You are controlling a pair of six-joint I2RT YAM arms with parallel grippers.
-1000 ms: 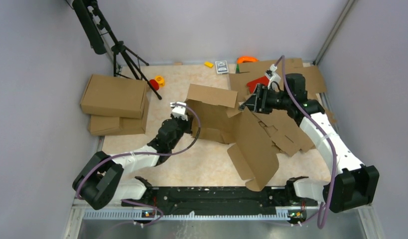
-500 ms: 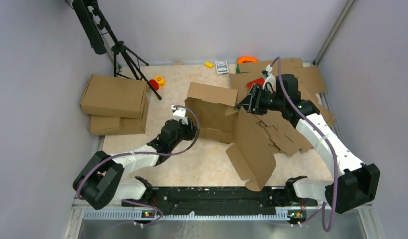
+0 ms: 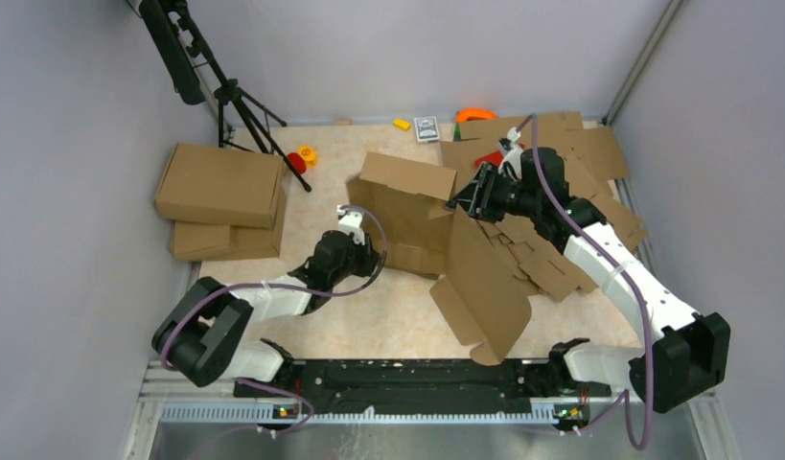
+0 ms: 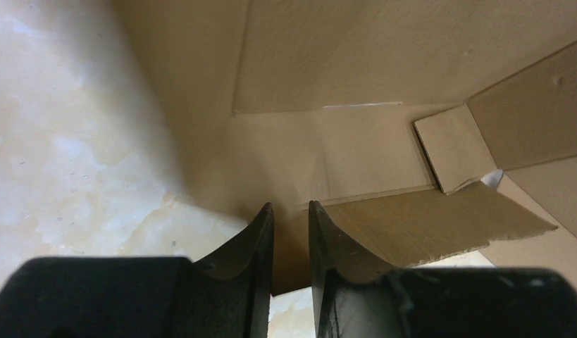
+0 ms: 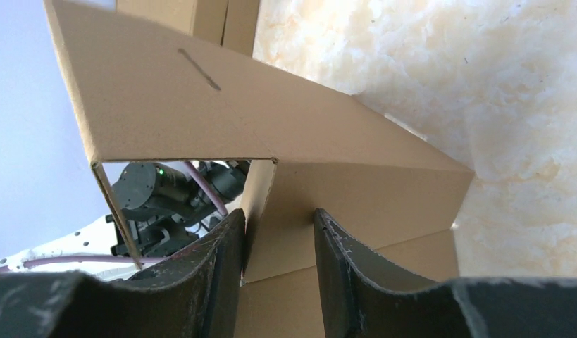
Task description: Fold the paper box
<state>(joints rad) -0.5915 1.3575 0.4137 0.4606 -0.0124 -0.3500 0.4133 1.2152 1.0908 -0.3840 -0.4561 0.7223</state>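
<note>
The paper box point(image 3: 412, 213) stands half-formed in the middle of the table, its walls raised and its big lid panel point(image 3: 486, 287) leaning toward the near edge. My left gripper point(image 3: 371, 252) is at the box's near-left corner. In the left wrist view its jaws point(image 4: 290, 205) stand a narrow gap apart over a loose inner flap point(image 4: 440, 218), clamping nothing. My right gripper point(image 3: 462, 199) is at the box's right wall. In the right wrist view its jaws point(image 5: 277, 215) are open around the upright edge of a side flap point(image 5: 261, 211), which touches the left finger point(image 5: 222, 260).
Two folded boxes point(image 3: 220, 184) are stacked at the left, beside a black tripod point(image 3: 237, 101). Flat cut cardboard sheets point(image 3: 556, 259) are heaped under my right arm. Small items lie along the back: a red piece point(image 3: 297, 161), a yellow block point(image 3: 402, 124), a card deck point(image 3: 427, 128).
My left gripper was shut, opened, then narrowed, and drew nearer along the box's corner. The right gripper moved left and its jaws narrowed. The box shifted a little left.
</note>
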